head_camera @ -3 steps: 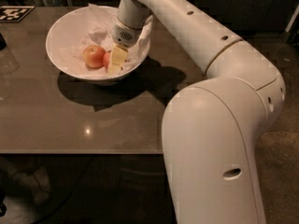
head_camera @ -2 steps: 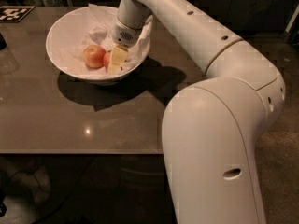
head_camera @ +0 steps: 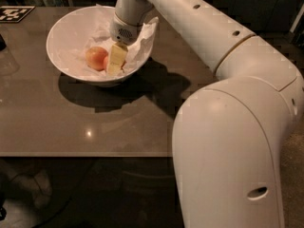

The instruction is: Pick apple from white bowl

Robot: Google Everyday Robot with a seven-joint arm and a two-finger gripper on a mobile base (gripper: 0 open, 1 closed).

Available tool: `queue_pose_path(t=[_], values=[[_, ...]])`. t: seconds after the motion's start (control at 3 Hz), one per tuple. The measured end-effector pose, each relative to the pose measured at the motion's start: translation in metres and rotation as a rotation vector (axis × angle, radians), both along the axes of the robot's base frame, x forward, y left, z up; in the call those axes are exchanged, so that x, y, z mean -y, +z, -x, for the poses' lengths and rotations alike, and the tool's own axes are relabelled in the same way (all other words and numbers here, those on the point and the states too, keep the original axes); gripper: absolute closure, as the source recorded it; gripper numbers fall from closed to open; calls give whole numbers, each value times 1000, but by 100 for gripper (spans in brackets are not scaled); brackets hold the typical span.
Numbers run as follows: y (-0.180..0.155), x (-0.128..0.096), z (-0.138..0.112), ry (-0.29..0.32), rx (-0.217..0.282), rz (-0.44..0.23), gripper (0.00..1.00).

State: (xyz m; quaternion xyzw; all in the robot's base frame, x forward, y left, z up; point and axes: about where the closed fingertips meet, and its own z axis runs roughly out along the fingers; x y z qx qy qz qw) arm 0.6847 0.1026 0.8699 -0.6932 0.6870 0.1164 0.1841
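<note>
The white bowl (head_camera: 54, 51), lined with crumpled white paper, stands at the back left of the brown table. A paler peach-orange apple (head_camera: 95, 58) lies in it. Right of that, a sliver of a deeper red apple (head_camera: 105, 61) shows; the gripper hides the rest. My gripper (head_camera: 114, 64) reaches down into the bowl from the right, its cream-coloured tip low inside, against the red apple and next to the peach one. My white arm runs from it back to the right.
The table (head_camera: 95, 122) has its front edge near the middle of the view. A black-and-white marker tag (head_camera: 12, 13) lies at the back left. My large white base (head_camera: 228, 156) fills the right foreground. Dark floor lies below.
</note>
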Motion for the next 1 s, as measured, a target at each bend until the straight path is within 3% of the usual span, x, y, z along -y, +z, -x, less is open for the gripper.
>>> queue_pose_path(t=[0.33,1.0], values=[[0,0,0,0,0,0,18],[-2,-1,0,2,0,0,65]])
